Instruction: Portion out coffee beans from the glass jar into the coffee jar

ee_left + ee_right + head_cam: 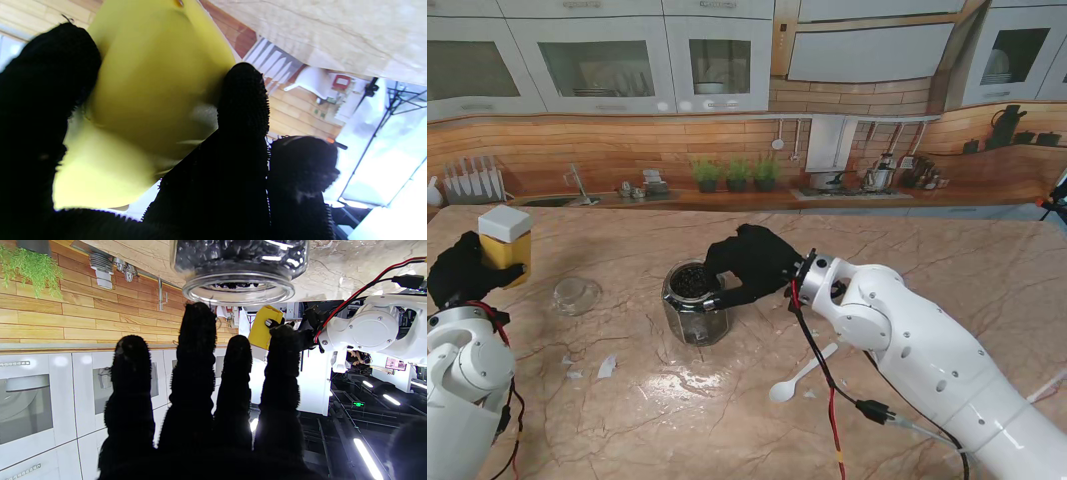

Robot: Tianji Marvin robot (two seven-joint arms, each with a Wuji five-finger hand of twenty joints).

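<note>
The stand view is showing the left hand point(465, 272) holding the yellow coffee jar point(505, 243) off the table point(727, 400) at the far left, its white lid on top. The left wrist view is showing black fingers point(245, 100) wrapping the yellow body. The glass jar point(694, 302) of beans is standing open near the table's middle. The right hand point(752, 262) is resting just beside its rim; in the right wrist view its fingers point(196, 336) are lying straight and apart, gripping nothing. A glass lid point(577, 294) is lying between the jars, and a white spoon point(799, 375) is lying nearer to the robot.
</note>
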